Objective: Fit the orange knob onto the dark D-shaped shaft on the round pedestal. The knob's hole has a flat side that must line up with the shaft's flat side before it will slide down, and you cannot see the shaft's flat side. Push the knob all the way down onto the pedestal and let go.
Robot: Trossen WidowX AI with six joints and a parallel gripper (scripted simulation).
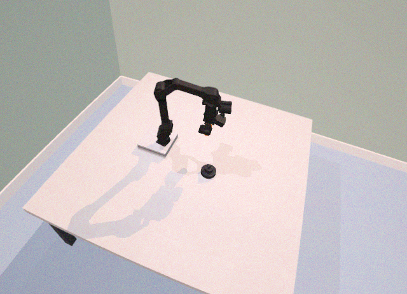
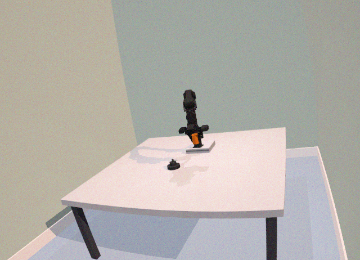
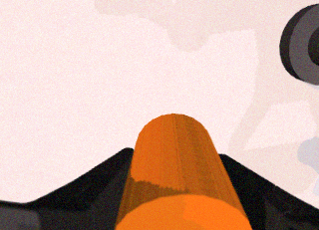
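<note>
- The gripper is closed on the knob, with one dark finger on each side of its orange wall.
- The knob is in the air above the table, off the shaft and apart from the pedestal.
- In the wrist view, the knob's near end runs past the bottom edge; its hole is out of sight, so the way its flat side faces cannot be told.
- The pedestal rests on the table, round, dark and stepped, with the shaft upright at its middle. The wrist view catches only part of the pedestal, at the upper right edge.
- The shaft's flat side cannot be made out.
- The arm rises from a pale plate on the table, then reaches across and bends down to the gripper.
- In the top view, the pedestal lies nearer the bottom of the picture than the gripper does.
- Shadows of the arm fall across the table, some of them close beside the pedestal.
</note>
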